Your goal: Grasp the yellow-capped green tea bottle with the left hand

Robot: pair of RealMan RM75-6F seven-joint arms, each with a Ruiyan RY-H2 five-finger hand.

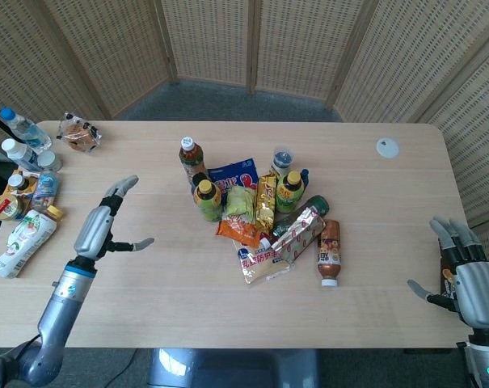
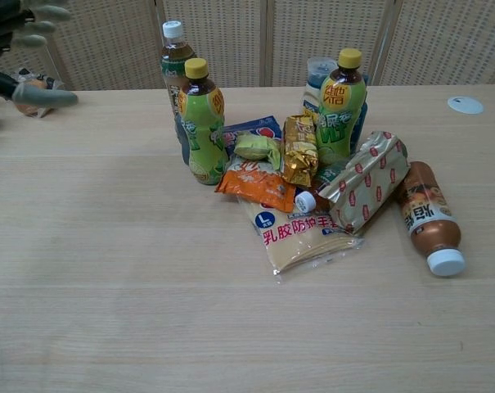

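Two yellow-capped green tea bottles stand upright in the pile at mid-table: one on its left side [image 1: 208, 200] [image 2: 202, 123], the other on its right side [image 1: 290, 191] [image 2: 341, 106]. My left hand [image 1: 107, 222] [image 2: 24, 57] hovers over the table well to the left of the nearer bottle. Its fingers are spread and it holds nothing. In the chest view only its fingertips show at the top left corner. My right hand [image 1: 466, 271] is open at the table's right front edge, far from the pile.
Around the bottles lie snack packets [image 1: 264, 242], a white-capped tea bottle [image 1: 191, 157] and a brown bottle [image 1: 329, 252] on its side. More bottles and packs [image 1: 26, 202] crowd the left edge. A white disc [image 1: 387, 147] lies far right.
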